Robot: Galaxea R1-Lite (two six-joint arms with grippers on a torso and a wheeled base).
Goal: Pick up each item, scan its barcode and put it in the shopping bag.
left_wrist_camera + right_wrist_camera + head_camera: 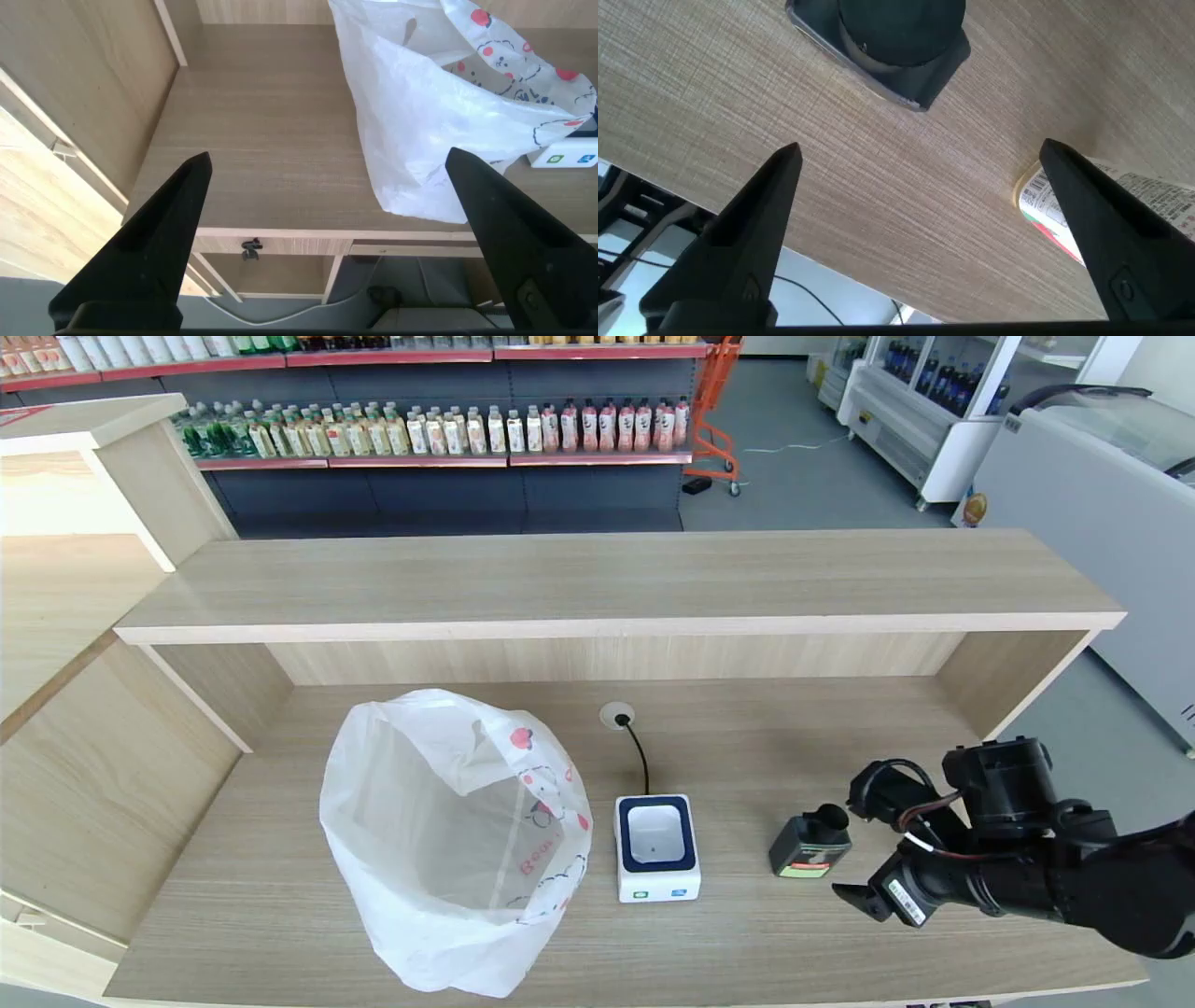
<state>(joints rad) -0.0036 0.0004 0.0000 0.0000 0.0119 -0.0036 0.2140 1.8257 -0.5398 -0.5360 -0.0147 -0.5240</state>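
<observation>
A dark bottle (809, 845) with a black cap and a green-and-pink label stands on the wooden counter, right of the white barcode scanner (656, 847). My right gripper (864, 898) hovers open just right of the bottle and nearer the front edge. In the right wrist view the bottle (889, 37) lies beyond the open right gripper (920, 147), which holds nothing. A second item with a printed label (1055, 210) peeks out behind one finger. The white plastic shopping bag (457, 835) stands open left of the scanner. My left gripper (329, 159) is open above the counter's front edge, short of the bag (448, 112).
A black cable (639, 747) runs from the scanner to a hole in the counter. A raised wooden ledge (616, 583) walls the back, with side panels left and right. Bare counter (262, 140) lies left of the bag. The scanner's corner (563, 157) shows past the bag.
</observation>
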